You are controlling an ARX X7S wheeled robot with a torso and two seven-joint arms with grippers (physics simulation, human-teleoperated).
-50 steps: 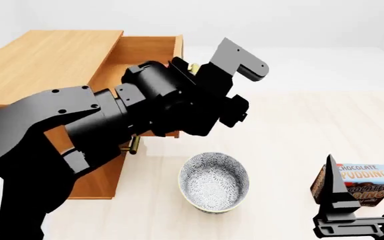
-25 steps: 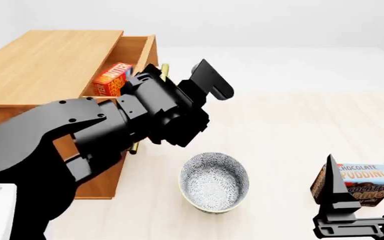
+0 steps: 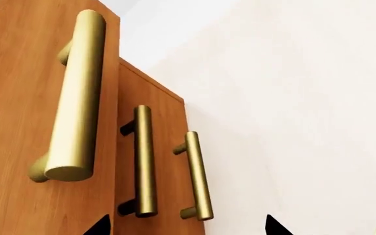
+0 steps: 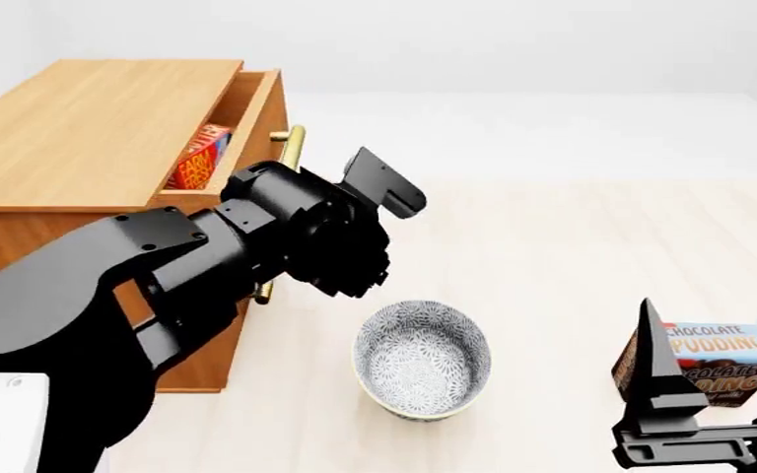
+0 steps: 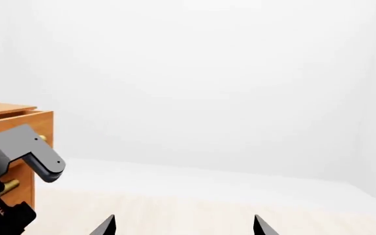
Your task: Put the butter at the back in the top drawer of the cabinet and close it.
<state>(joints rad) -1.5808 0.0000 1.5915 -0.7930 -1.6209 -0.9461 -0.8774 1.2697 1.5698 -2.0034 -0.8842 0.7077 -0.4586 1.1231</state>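
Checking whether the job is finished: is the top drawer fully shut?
No. In the head view the top drawer stands out from the cabinet, with the butter showing inside.

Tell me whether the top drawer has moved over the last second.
Yes. The top drawer has slid inward, toward the fixed cabinet top: its front now stands far closer to the cabinet's edge, leaving only a narrow gap where the butter shows.

Left arm bent across, left gripper [image 3: 186, 226] open, empty; right gripper [image 4: 714, 340] low, fingers spread, empty.
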